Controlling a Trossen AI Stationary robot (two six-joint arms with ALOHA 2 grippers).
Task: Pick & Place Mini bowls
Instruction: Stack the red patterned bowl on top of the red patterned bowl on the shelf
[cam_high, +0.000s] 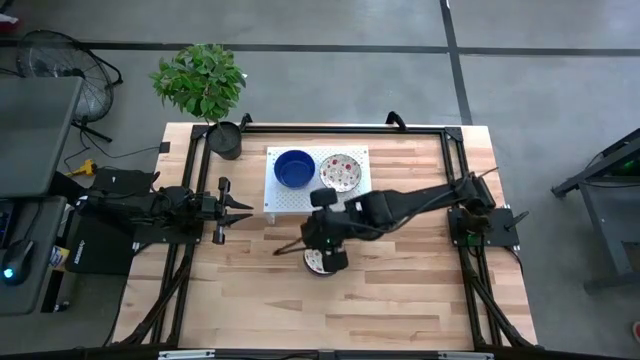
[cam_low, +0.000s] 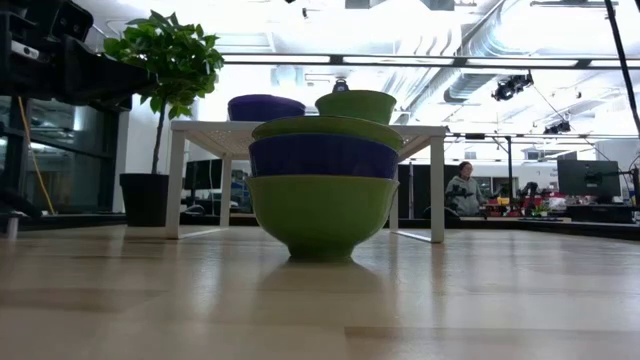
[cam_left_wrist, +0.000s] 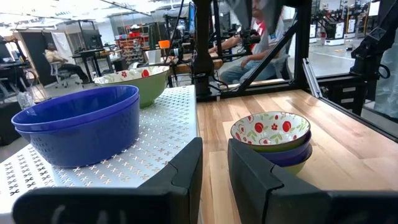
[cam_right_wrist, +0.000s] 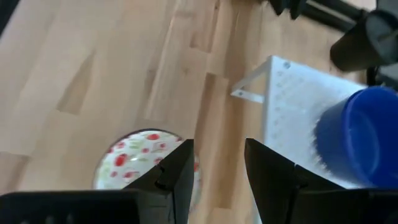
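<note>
I take the white perforated stand (cam_high: 300, 195) at the back middle of the wooden table (cam_high: 400, 290) as my landmark. On its top I see a deep blue bowl (cam_high: 294, 168) on the side toward the left arm and a floral bowl (cam_high: 340, 171) beside it. Just in front of the stand, on the bare wood, stands a stack of bowls (cam_low: 322, 185): green at the bottom, blue in the middle, and on top one with a cream inside speckled red and green. My right gripper (cam_right_wrist: 217, 174) hangs right over that stack with its fingers partly open and nothing between them; the top bowl (cam_right_wrist: 140, 165) shows below them. My left gripper (cam_high: 238, 210) waits beside the stand, its fingers (cam_left_wrist: 186, 171) parted by a narrow gap and empty. A potted plant (cam_high: 205, 85) stands at the table's back corner, near the stand.
</note>
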